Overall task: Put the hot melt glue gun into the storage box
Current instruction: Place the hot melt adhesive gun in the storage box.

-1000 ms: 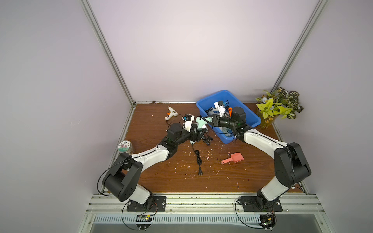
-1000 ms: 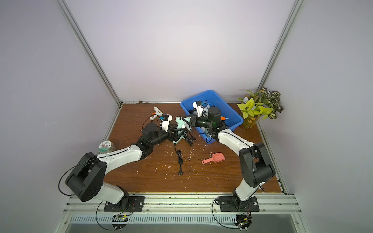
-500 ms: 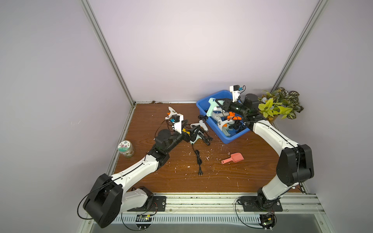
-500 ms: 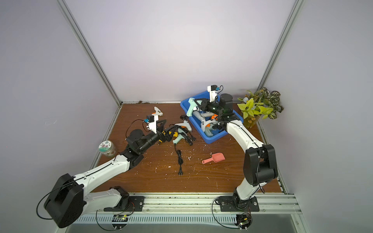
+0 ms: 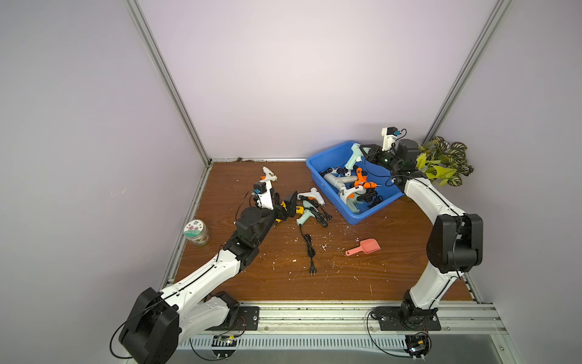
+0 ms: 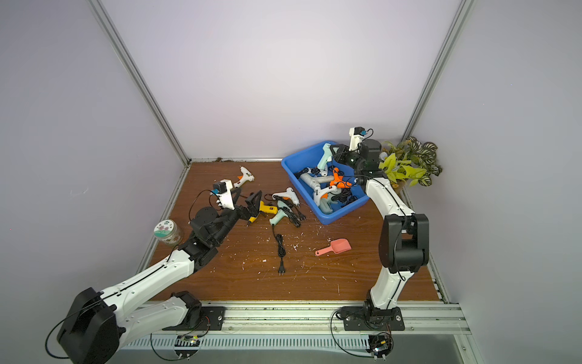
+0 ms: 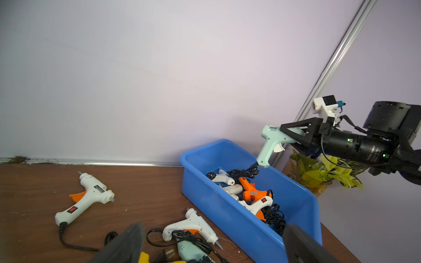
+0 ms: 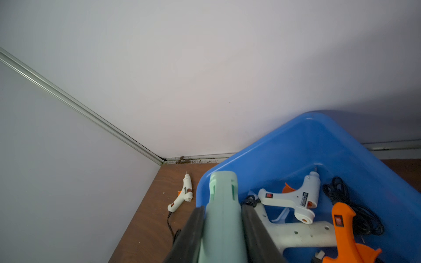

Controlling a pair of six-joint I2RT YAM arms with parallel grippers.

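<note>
Scanning a top view from the left, what is the left pincer point(image 7: 211, 227) doing? — Ana

It is spread wide and empty, high over the bench point(image 5: 346, 283), left of centre. A lone white glue gun point(image 5: 268, 175) lies toward the upper left. Just right of the pincer lie a yellow glue gun point(image 5: 299, 209), a mint glue gun point(image 5: 305, 216) and a second white glue gun point(image 5: 310, 195), with black cords point(image 5: 310, 252) tangled among them. — Ben

And the storage box point(image 5: 318, 164)? — Ana

Right of centre, by the back wall, holding several white guns and an orange glue gun point(image 5: 362, 181). The hot melt glue gun point(image 7: 271, 145) in hand is also mint. The right pincer point(image 8: 223, 211) pinches its barrel and holds it in the air over the upper part of the box, handle down. Its cord seems to trail into the coils inside. — Ben

What could go wrong? — Ana

In the right wrist view the barrel overlaps the box's rim, so I judge it nearer an edge than the middle. Letting go here could land it on the rim and tip it onto the bench or toward the plant point(image 5: 441, 164) at far right. The heap below is uneven, so it could slide. The cord could also catch a finger on withdrawal and drag a gun out. — Ben
</note>
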